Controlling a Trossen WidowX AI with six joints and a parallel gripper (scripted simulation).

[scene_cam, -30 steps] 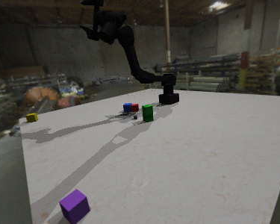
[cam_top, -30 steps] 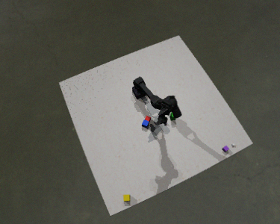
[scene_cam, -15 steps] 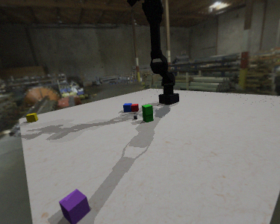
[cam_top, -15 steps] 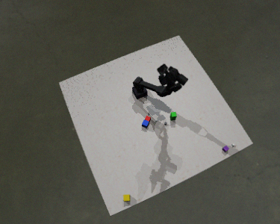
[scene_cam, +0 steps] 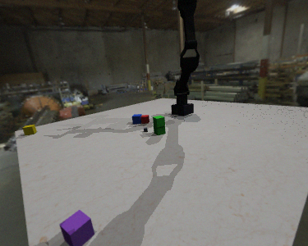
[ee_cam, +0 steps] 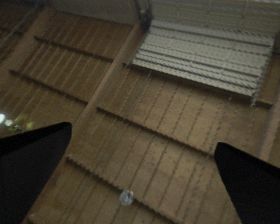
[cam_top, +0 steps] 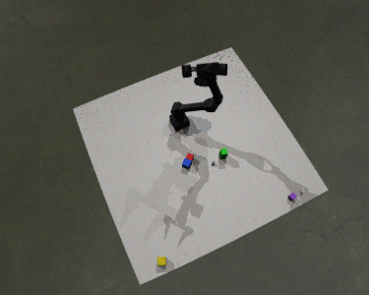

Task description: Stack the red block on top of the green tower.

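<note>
Pointing up at the ceiling: gripper (ee_cam: pixel 140 165) is spread wide, nothing between the fingers, and the wrist view shows only roof boards, no blocks. Arm (cam_top: pixel 206 95) is reared up and back over its base (scene_cam: pixel 182 108), well away from the work.

Red block (cam_top: pixel 190 156) sits on the table (cam_top: pixel 243 123), touching the blue block (cam_top: pixel 186 163). Green tower (scene_cam: pixel 158 125), two high, is upright nearby.

Risks:
- Blue neighbour crowds the grasp; a finger landing on it could shove both blocks.
- Long descent with no view of the target from the wrist, so a misaligned approach is likely.
- Tower is close; a swinging finger or off-centre placement could topple it.
- Small dark object (scene_cam: pixel 145 129) lies between them.

No readable text or brands.
</note>
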